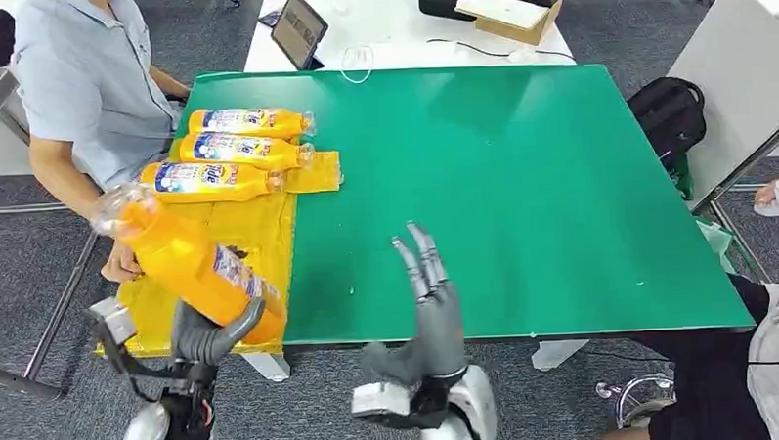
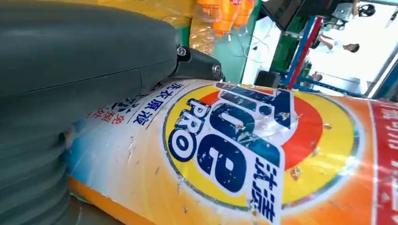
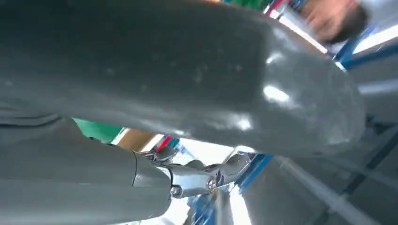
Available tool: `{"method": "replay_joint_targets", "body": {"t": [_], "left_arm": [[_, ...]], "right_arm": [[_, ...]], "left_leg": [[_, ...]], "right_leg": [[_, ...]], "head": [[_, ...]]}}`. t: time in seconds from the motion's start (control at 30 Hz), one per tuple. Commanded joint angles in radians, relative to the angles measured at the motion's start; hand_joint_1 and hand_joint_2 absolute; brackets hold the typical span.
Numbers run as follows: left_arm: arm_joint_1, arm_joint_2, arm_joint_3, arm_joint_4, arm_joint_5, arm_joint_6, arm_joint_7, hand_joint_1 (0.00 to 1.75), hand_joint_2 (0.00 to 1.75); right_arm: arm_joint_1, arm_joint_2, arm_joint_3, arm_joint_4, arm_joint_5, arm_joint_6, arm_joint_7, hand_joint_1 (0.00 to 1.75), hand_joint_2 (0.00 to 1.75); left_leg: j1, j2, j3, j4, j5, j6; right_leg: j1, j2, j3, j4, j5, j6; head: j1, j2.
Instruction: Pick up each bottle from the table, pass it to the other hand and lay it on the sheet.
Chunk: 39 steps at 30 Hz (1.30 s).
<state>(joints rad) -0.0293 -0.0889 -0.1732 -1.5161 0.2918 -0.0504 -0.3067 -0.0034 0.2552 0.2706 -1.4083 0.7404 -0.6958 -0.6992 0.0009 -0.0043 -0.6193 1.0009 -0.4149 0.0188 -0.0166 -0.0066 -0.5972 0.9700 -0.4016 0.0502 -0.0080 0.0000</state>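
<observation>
My left hand (image 1: 209, 334) gripped the big orange plastic bottle (image 1: 186, 256), tipped toward 11 o'clock over the yellow sheet (image 1: 259, 225). It could slip & roll. Right hand (image 1: 430, 302) was spread, holding nothing.

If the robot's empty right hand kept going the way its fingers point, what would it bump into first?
Probably nothing soon. The right hand points up across the bare green table, well to the side of the three bottles lying on the yellow sheet. Its height above the table is unclear.
</observation>
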Motion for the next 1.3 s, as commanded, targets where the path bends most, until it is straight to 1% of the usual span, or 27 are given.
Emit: {"method": "replay_joint_targets", "body": {"t": [0.03,0.1,0.17,0.23,0.27,0.3,0.33,0.37,0.4,0.43,0.47,0.5,0.57,0.67,0.7,0.73,0.9,0.97,1.03,1.07,1.1,1.13,1.17,1.2,1.23,1.27,1.3], "left_arm": [[-0.137,-0.001,-0.026,0.181,0.003,0.005,0.004,1.75,1.75],[-0.144,0.003,-0.040,0.174,0.013,0.003,0.010,1.75,1.75],[-0.162,0.010,-0.044,0.189,-0.007,0.034,0.008,1.75,1.75],[-0.177,0.023,-0.038,0.207,-0.040,0.067,0.009,1.75,1.75],[-0.186,0.031,-0.040,0.216,-0.089,0.107,-0.008,1.75,1.75],[-0.207,0.053,-0.051,0.233,-0.230,0.212,-0.050,1.75,1.75],[-0.232,0.070,-0.058,0.266,-0.334,0.286,-0.052,1.75,1.75],[-0.260,0.083,-0.062,0.305,-0.417,0.330,-0.047,1.75,1.75],[-0.294,0.096,-0.062,0.367,-0.593,0.405,-0.025,1.75,1.75],[-0.333,0.112,-0.067,0.436,-0.691,0.416,0.001,1.75,1.75],[-0.360,0.116,-0.057,0.490,-0.764,0.416,0.009,1.75,1.75],[-0.400,0.128,-0.065,0.565,-0.854,0.411,0.032,1.75,1.75],[-0.470,0.147,-0.094,0.691,-1.022,0.439,0.061,1.75,1.75],[-0.588,0.170,-0.160,0.872,-1.232,0.462,0.134,1.75,1.75],[-0.646,0.181,-0.200,0.962,-1.354,0.488,0.190,1.75,1.75],[-0.668,0.180,-0.201,0.997,-1.376,0.481,0.199,1.75,1.75],[-0.668,0.180,-0.201,0.997,-1.376,0.481,0.199,1.75,1.75],[-0.668,0.180,-0.201,0.997,-1.376,0.481,0.199,1.75,1.75],[-0.705,0.173,-0.209,1.059,-1.414,0.417,0.228,1.75,1.75],[-0.721,0.173,-0.216,1.079,-1.436,0.398,0.241,1.71,1.75],[-0.740,0.171,-0.216,1.100,-1.445,0.376,0.249,1.62,1.75],[-0.757,0.167,-0.214,1.123,-1.452,0.347,0.258,1.68,1.75],[-0.768,0.163,-0.214,1.137,-1.457,0.328,0.263,1.68,1.75],[-0.779,0.157,-0.211,1.151,-1.461,0.306,0.274,1.57,1.75],[-0.784,0.154,-0.213,1.158,-1.466,0.295,0.279,1.26,1.75],[-0.789,0.151,-0.213,1.166,-1.469,0.281,0.284,0.77,1.75],[-0.797,0.143,-0.205,1.180,-1.463,0.243,0.282,0.33,1.75]], "right_arm": [[0.038,0.003,-0.149,-0.072,0.003,-0.002,0.001,0.00,0.00],[0.054,0.027,-0.191,-0.096,0.028,-0.002,0.001,0.00,0.00],[0.054,0.028,-0.217,-0.099,0.061,-0.002,0.001,0.00,0.00],[0.052,0.022,-0.213,-0.095,0.058,-0.002,0.001,0.00,0.00],[0.051,0.021,-0.209,-0.096,0.059,-0.002,0.001,0.00,0.00],[0.047,0.018,-0.197,-0.089,0.054,-0.002,0.001,0.00,0.00],[0.046,0.017,-0.189,-0.081,0.052,-0.002,0.001,0.00,0.00],[0.043,0.020,-0.186,-0.077,0.054,-0.002,0.001,0.00,0.00],[0.038,0.018,-0.174,-0.059,0.054,-0.002,0.001,0.00,0.00],[0.035,0.017,-0.166,-0.043,0.052,-0.002,0.001,0.00,0.00],[0.029,0.012,-0.152,-0.023,0.046,-0.002,0.001,0.00,0.00],[0.023,0.009,-0.145,-0.002,0.044,-0.002,0.001,0.00,0.00],[0.012,-0.003,-0.121,0.022,0.026,-0.002,0.001,0.00,0.00],[-0.005,-0.015,-0.091,0.042,-0.002,-0.002,0.001,0.00,0.00],[-0.016,-0.021,-0.073,0.058,-0.024,-0.002,0.001,0.00,0.00],[-0.022,-0.020,-0.071,0.064,-0.034,-0.002,0.001,0.00,0.00],[-0.022,-0.020,-0.071,0.064,-0.034,-0.002,0.001,0.00,0.00],[-0.022,-0.020,-0.071,0.064,-0.034,-0.002,0.001,0.00,0.00],[-0.027,-0.029,-0.058,0.079,-0.056,-0.002,0.001,0.00,0.00],[-0.033,-0.034,-0.051,0.088,-0.068,-0.002,0.001,0.00,0.00],[-0.037,-0.037,-0.045,0.094,-0.075,-0.002,0.001,0.00,0.00],[-0.042,-0.038,-0.044,0.098,-0.081,-0.002,0.001,0.00,0.00],[-0.045,-0.038,-0.041,0.100,-0.089,-0.002,0.001,0.00,0.00],[-0.049,-0.039,-0.037,0.103,-0.100,-0.002,0.001,0.00,0.00],[-0.050,-0.040,-0.034,0.104,-0.104,-0.002,0.001,0.00,0.00],[-0.052,-0.041,-0.032,0.108,-0.108,-0.002,0.001,0.00,0.00],[-0.058,-0.041,-0.031,0.116,-0.114,-0.002,0.001,0.00,0.00]], "left_leg": [[0.000,-0.002,0.003,-0.001,-0.001,-0.001],[0.001,-0.001,0.006,0.000,-0.003,-0.001],[0.001,-0.003,0.005,0.000,-0.002,-0.001],[0.001,-0.002,0.002,0.000,0.000,-0.001],[0.001,-0.003,0.004,0.000,-0.001,-0.001],[0.001,-0.001,0.003,-0.001,-0.001,-0.001],[0.001,-0.001,0.005,0.000,-0.002,-0.001],[0.001,0.000,0.003,-0.001,-0.001,-0.001],[0.001,-0.002,0.004,0.000,-0.001,-0.002],[0.001,-0.002,0.006,0.000,-0.002,-0.002],[0.001,-0.002,0.004,-0.001,0.000,-0.002],[0.002,-0.003,0.007,-0.001,0.000,-0.002],[0.001,-0.001,0.006,-0.002,0.000,-0.002],[0.002,-0.002,0.007,-0.001,0.001,-0.003],[0.002,-0.001,0.004,-0.001,0.001,-0.002],[0.002,-0.001,0.005,0.000,0.001,-0.002],[0.001,0.002,0.003,-0.001,0.002,-0.001],[0.002,0.002,0.005,0.000,0.001,-0.002],[0.002,0.001,0.005,0.000,0.000,-0.002],[0.002,0.001,0.004,0.000,0.001,-0.002],[0.002,0.001,0.002,0.000,0.002,-0.001],[0.002,0.002,0.004,0.001,0.000,-0.002],[0.002,0.001,0.003,0.001,0.001,-0.002],[0.002,0.001,0.003,0.001,0.001,-0.002],[0.003,0.002,0.004,0.002,0.000,-0.002],[0.002,0.001,0.002,0.001,0.001,-0.002],[0.002,0.000,0.002,0.001,0.001,-0.002]], "right_leg": [[0.001,-0.002,0.003,0.000,-0.001,-0.001],[0.001,-0.002,0.006,0.000,-0.003,-0.003],[0.001,-0.004,0.005,0.000,-0.002,-0.003],[0.001,-0.003,0.002,0.000,-0.001,-0.002],[0.001,-0.003,0.004,0.000,-0.002,-0.002],[0.001,-0.002,0.003,0.000,-0.001,-0.002],[0.001,-0.001,0.004,0.000,-0.002,-0.002],[0.001,-0.001,0.002,0.000,-0.001,-0.002],[0.002,-0.002,0.004,0.000,-0.002,-0.003],[0.002,-0.002,0.006,0.001,-0.003,-0.004],[0.001,-0.003,0.004,-0.001,-0.001,-0.003],[0.002,-0.004,0.007,0.000,-0.002,-0.004],[0.002,-0.002,0.006,-0.001,-0.001,-0.003],[0.002,-0.003,0.007,0.000,-0.001,-0.004],[0.002,-0.002,0.005,0.000,0.000,-0.003],[0.003,-0.002,0.005,0.000,0.000,-0.004],[0.001,0.001,0.002,0.000,0.002,-0.004],[0.002,0.002,0.004,0.000,0.001,-0.005],[0.002,0.001,0.005,0.001,0.000,-0.005],[0.002,0.000,0.004,0.001,0.001,-0.005],[0.002,0.001,0.002,0.001,0.002,-0.004],[0.003,0.001,0.004,0.001,0.001,-0.005],[0.003,0.001,0.003,0.001,0.001,-0.005],[0.003,0.000,0.004,0.001,0.001,-0.005],[0.003,0.001,0.004,0.002,0.000,-0.005],[0.003,0.000,0.002,0.001,0.001,-0.005],[0.002,-0.001,0.003,0.002,0.001,-0.005]], "head": [[0.000,0.000],[0.000,0.000],[0.000,0.000],[0.000,0.000],[0.000,0.000],[0.000,0.000],[0.000,0.000],[0.000,0.000],[0.000,0.000],[0.000,0.000],[0.000,0.000],[0.000,0.000],[0.000,0.000],[0.000,0.000],[0.000,0.000],[0.000,0.000],[0.000,0.000],[0.000,0.000],[0.000,0.000],[0.000,0.000],[0.000,0.000],[0.000,0.000],[0.001,0.000],[0.000,0.000],[0.000,0.000],[0.000,0.000],[0.001,0.000]]}}
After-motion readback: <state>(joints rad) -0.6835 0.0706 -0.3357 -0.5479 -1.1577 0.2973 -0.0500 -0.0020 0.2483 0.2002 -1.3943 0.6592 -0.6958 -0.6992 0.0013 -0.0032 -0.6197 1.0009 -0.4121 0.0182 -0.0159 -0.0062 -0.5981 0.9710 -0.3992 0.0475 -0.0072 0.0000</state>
